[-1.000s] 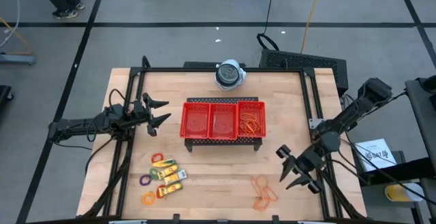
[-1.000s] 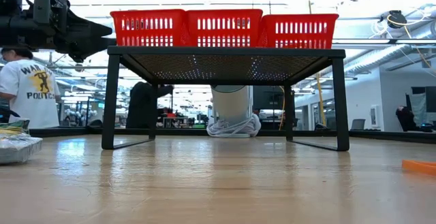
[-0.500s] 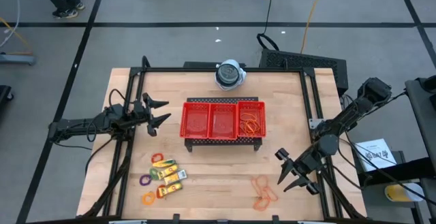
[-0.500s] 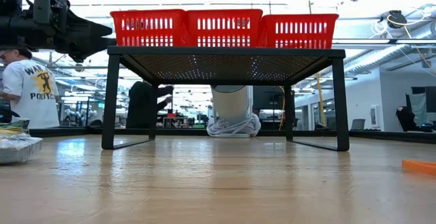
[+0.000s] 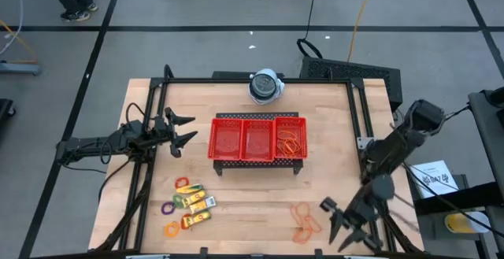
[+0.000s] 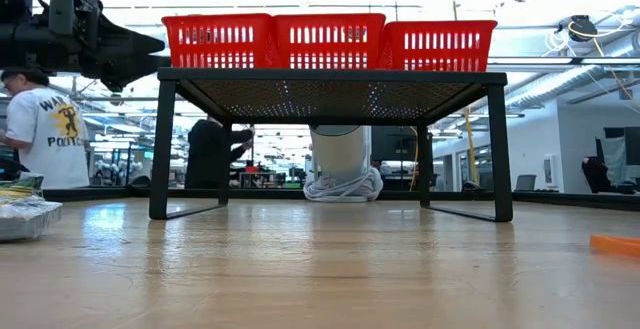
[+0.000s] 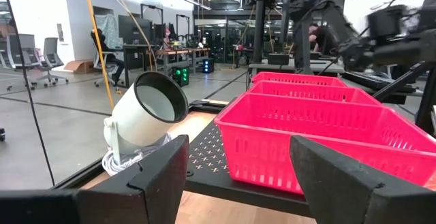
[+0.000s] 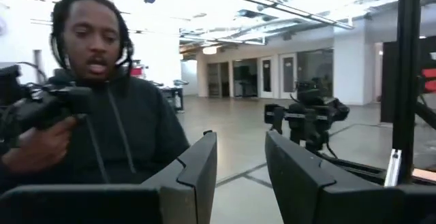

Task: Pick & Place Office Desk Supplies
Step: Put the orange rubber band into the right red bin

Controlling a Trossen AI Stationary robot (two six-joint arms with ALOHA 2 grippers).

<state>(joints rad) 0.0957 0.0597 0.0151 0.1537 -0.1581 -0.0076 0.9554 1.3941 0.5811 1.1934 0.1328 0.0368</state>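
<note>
High view, my left tool [image 5: 183,130]: over the table [image 5: 331,117] just left of the red three-compartment mesh tray [image 5: 257,138], fingers spread apart, nothing between them.
High view, my right tool [image 5: 340,224]: near the table's front right edge, just right of the loose orange rubber bands [image 5: 304,221]; fingers parted, empty.
High view, supplies: more orange rubber bands [image 5: 288,143] lie in the tray's right compartment; yellow packets [image 5: 194,204] and small coloured rings [image 5: 170,218] sit front left, well apart from both tools.
High view, rest: a round white-grey device [image 5: 265,86] stands just behind the tray.
Low view: the tray [image 6: 329,41] rests on a black stand [image 6: 330,119]; my left tool [image 6: 125,49] hangs beside its left end (a person in a white shirt [image 6: 42,134] stands in the room beyond).
Left wrist view: my two fingers [image 7: 160,176] stand wide apart, the tray [image 7: 320,132] and device [image 7: 146,118] ahead.
Right wrist view: my fingers [image 8: 201,166] show a gap between them; a person in a dark hoodie [image 8: 102,125] is beyond them.
</note>
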